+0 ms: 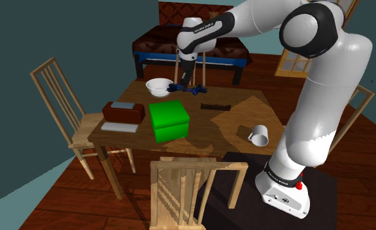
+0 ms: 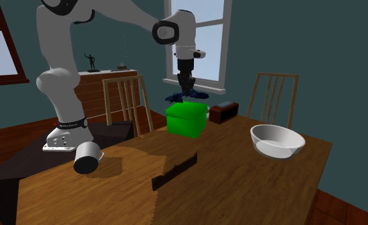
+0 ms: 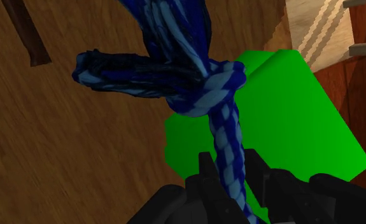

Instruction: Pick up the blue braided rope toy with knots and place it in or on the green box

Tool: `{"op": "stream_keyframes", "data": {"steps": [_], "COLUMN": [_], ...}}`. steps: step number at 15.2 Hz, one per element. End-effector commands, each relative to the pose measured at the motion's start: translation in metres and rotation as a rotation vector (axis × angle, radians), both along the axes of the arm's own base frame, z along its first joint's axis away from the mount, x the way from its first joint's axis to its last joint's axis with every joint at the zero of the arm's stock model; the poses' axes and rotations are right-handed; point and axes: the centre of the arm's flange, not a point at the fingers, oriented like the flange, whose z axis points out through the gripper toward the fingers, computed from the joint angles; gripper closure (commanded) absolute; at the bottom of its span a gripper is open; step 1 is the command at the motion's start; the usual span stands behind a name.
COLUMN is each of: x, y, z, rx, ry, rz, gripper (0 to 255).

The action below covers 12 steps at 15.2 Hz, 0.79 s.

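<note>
Tool (image 3: 229, 167) clasps blue rope toy (image 3: 168, 70) near green box (image 3: 289, 127).

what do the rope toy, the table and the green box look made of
The rope toy: braided fibre cord, dark and pale blue strands twisted, matte. The table: wood, brown with streaky grain. The green box: flat uniform green without texture, so material is unclear.

A home's dining room: a wooden table (image 1: 216, 124) ringed by wooden chairs (image 1: 196, 171), a dark sofa (image 1: 155, 43) behind, a sideboard (image 2: 105, 82) bearing a statuette (image 2: 91, 61), a white-framed window (image 2: 212, 45), teal walls (image 1: 23, 32).
</note>
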Motion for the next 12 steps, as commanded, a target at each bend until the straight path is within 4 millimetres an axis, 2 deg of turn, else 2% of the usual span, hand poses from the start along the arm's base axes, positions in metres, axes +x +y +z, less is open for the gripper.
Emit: {"op": "stream_keyframes", "data": {"steps": [1, 9, 12], "x": [0.004, 0.019, 0.019], "y": [0.028, 0.134, 0.134], "z": [0.000, 0.002, -0.014], "rx": [0.000, 0.000, 0.000], "ry": [-0.001, -0.001, -0.001], "rz": [-0.002, -0.002, -0.002], "gripper": [255, 255, 255]}}
